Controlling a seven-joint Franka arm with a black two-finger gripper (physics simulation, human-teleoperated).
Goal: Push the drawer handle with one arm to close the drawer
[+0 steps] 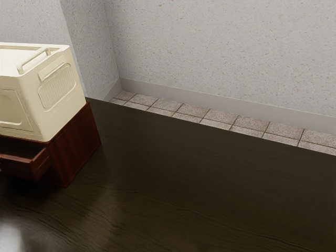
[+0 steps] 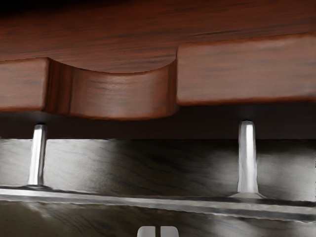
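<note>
at the exterior view's left the drawer [image 1: 21,167] juts from its red-brown cabinet [image 1: 79,147], its metal handle [image 2: 138,200] facing my hand in the wrist view, and my fingers [image 2: 158,231] are together bar a thin slit, gripping nothing, just beside that bar, i'd say so they can push as one blunt end. the cream case [image 1: 55,102] sits on the cabinet, above the drawer's path by my reading, and further right the worktop [image 1: 199,173] stretches out below the speckled wall [image 1: 226,47].

Ext. cam high, side-on, down across table [image 1: 210,184]; wrist cam close-up, down on drawer [image 2: 242,74], in both.
</note>
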